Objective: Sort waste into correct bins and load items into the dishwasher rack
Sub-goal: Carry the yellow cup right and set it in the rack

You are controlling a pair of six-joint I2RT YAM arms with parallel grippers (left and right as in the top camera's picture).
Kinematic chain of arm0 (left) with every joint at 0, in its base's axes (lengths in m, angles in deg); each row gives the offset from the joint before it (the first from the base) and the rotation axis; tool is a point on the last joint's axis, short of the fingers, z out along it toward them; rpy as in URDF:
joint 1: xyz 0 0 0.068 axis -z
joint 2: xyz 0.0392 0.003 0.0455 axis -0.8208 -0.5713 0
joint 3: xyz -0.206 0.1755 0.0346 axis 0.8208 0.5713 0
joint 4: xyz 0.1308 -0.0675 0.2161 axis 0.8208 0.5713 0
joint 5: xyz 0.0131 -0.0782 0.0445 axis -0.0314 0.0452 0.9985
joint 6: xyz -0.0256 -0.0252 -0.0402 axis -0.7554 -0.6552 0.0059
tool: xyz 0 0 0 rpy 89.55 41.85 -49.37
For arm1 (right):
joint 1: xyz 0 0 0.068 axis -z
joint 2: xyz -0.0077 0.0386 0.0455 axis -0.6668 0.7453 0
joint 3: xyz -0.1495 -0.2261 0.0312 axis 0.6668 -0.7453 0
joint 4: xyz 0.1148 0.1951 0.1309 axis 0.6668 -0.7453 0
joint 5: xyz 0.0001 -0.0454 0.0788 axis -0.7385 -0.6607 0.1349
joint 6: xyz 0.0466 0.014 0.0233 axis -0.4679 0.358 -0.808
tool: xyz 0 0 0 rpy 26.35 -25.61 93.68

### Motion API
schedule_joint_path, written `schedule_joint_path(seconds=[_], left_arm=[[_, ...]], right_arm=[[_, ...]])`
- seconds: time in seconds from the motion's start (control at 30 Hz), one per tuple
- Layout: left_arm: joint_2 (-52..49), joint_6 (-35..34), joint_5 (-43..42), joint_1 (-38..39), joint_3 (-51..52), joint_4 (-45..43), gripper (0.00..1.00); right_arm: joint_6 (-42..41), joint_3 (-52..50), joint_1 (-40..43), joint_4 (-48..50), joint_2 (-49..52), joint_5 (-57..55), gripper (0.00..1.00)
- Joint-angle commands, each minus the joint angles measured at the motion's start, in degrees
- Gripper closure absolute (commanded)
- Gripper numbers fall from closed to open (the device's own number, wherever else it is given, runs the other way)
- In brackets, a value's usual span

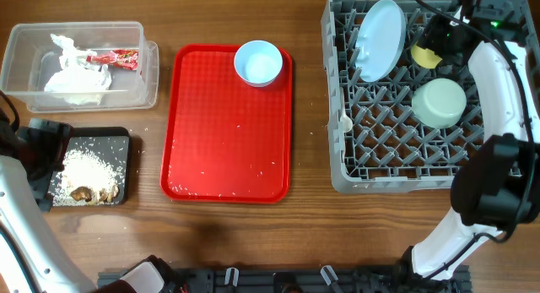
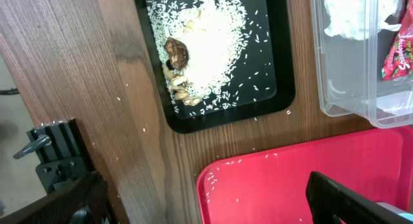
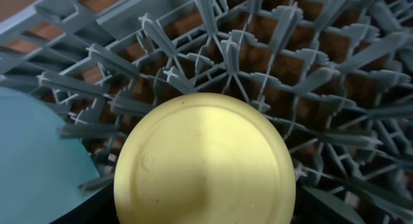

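The grey dishwasher rack (image 1: 380,179) fills the right side of the wooden table (image 1: 312,234). In it the pale blue plate (image 1: 380,40) leans among the pegs, with the pale green bowl (image 1: 439,103) near the middle. Over the rack's back rows the right gripper (image 1: 439,38) pinches the yellow-green cup (image 3: 203,162), its base toward the wrist camera and pegs close behind it. The red tray (image 1: 228,132) at centre carries the pale blue bowl (image 1: 258,62) and stray grains. To its left, the clear tub (image 1: 150,73) holds the napkin (image 1: 78,80) and wrapper (image 1: 114,58). The black tray (image 1: 121,139) holds rice with brown lumps (image 1: 89,170). The left gripper (image 2: 203,185) hangs nearby, fingers spread and empty.
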Motion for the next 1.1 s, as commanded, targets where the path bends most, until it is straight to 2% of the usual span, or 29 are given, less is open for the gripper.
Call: schedule_joint_path(seconds=[0.0, 0.2, 0.47, 0.5, 0.53, 0.6, 0.7, 0.83, 0.93, 1.0, 1.07], left_arm=[[0.0, 0.3, 0.3, -0.4, -0.5, 0.0, 0.00], [0.0, 0.3, 0.3, -0.4, -0.5, 0.0, 0.00], [0.0, 0.3, 0.3, -0.4, -0.5, 0.0, 0.00], [0.0, 0.3, 0.3, -0.4, -0.5, 0.0, 0.00], [0.0, 0.3, 0.3, -0.4, -0.5, 0.0, 0.00], [0.0, 0.3, 0.3, -0.4, -0.5, 0.0, 0.00], [0.0, 0.3, 0.3, -0.4, -0.5, 0.0, 0.00], [0.0, 0.3, 0.3, -0.4, -0.5, 0.0, 0.00], [0.0, 0.3, 0.3, -0.4, -0.5, 0.0, 0.00], [0.0, 0.3, 0.3, -0.4, -0.5, 0.0, 0.00], [0.0, 0.3, 0.3, -0.4, -0.5, 0.0, 0.00]], right_arm=[[-0.7, -0.2, 0.0, 3.5, 0.9, 1.2, 0.36], [0.3, -0.2, 0.1, 6.9, 1.2, -0.8, 0.33], [1.5, -0.2, 0.1, 6.4, 2.1, -1.9, 0.31], [1.5, -0.2, 0.1, 6.2, 2.1, -1.9, 0.28], [1.5, -0.2, 0.1, 5.9, 2.1, -1.9, 0.19], [1.5, -0.2, 0.1, 5.3, 2.0, -1.9, 0.09], [1.5, -0.2, 0.1, 4.5, 0.5, -1.9, 0.04], [1.5, -0.2, -0.1, 3.0, -5.7, -0.9, 0.04], [1.5, -0.2, -0.4, 1.4, -11.5, 5.4, 0.00], [1.5, -0.2, -0.5, 1.0, -15.2, 15.9, 0.00], [-1.3, -0.2, -0.5, 1.7, -19.2, 34.7, 0.02]])
